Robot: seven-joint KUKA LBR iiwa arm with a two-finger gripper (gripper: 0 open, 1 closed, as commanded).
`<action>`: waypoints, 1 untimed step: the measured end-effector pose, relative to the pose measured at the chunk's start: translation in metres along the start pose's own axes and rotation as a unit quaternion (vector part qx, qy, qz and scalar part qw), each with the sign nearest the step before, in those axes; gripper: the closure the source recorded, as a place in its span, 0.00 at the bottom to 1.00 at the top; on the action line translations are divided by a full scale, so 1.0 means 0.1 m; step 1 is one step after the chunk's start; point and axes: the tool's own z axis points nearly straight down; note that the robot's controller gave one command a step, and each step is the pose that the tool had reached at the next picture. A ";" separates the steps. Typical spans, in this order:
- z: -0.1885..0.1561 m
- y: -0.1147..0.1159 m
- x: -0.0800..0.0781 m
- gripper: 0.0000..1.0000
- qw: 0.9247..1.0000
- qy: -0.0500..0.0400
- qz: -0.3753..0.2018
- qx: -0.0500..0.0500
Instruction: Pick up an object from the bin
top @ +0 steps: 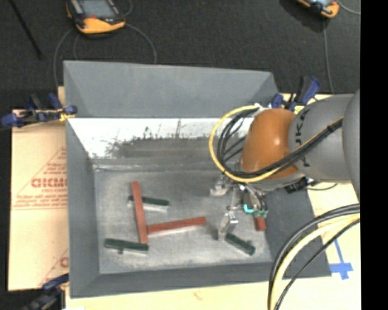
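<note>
Grey metal bin (85, 181), sloped walls. End effector (232, 212), low over floor's right part; released or clenched, cannot tell. Long red flat bar (139, 212), left of centre, meeting second red bar (176, 226) in an L. Short dark green stick (240, 244), just below end effector. Small red piece (260, 223), just right of end effector.

Robotics lab or test cell, not a home: big grey industrial arm (327, 139) with orange cover (267, 142) and looped yellow-black cables (219, 136) over a grey metal bin (79, 200) set on light tan board, dark carpet-like floor (182, 30) around it; orange-and-black handheld device (97, 15) with its cord lying on that floor behind the bin, another (318, 5) further right
</note>
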 end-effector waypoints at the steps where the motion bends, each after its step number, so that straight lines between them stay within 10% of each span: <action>1: 0.00 0.00 0.00 0.00 1.000 0.000 0.000 0.000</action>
